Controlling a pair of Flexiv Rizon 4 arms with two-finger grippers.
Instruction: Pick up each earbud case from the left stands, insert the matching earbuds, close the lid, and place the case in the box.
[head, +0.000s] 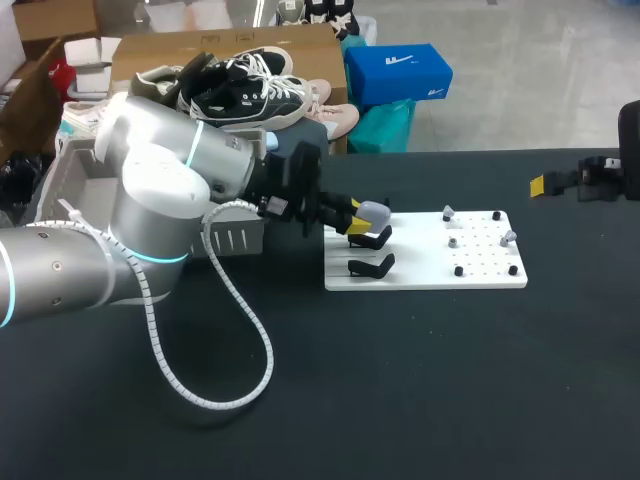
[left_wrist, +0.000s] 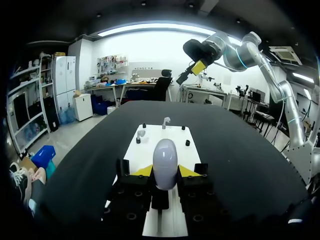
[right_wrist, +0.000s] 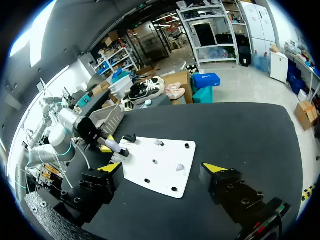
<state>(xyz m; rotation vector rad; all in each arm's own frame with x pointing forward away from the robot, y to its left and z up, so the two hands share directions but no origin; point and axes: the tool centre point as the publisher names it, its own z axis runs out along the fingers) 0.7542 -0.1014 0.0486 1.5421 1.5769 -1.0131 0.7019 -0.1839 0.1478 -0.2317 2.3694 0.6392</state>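
— Earbud case (left_wrist: 165, 156): location?
— Lifted off stand (head: 372, 240), board's (head: 430, 272) 10 o'clock corner; left gripper (left_wrist: 165, 171) clamped on both sides.
— Handling?
— Probably light, hard, glossy, slippery; best held mid-body, clear of lid. Right gripper (right_wrist: 162, 175) at 3 o'clock, wide open, empty.

The left arm (head: 150, 220) covered most of the grey box (head: 75, 178) in the head view. The case's (left_wrist: 165, 155) lower end was hidden between the left gripper's (left_wrist: 165, 172) fingers. The small pieces (head: 452, 241) on the white board (head: 420, 272) were clear enough to tell apart. The right arm (head: 628, 140) was cut off by the head view's edge.
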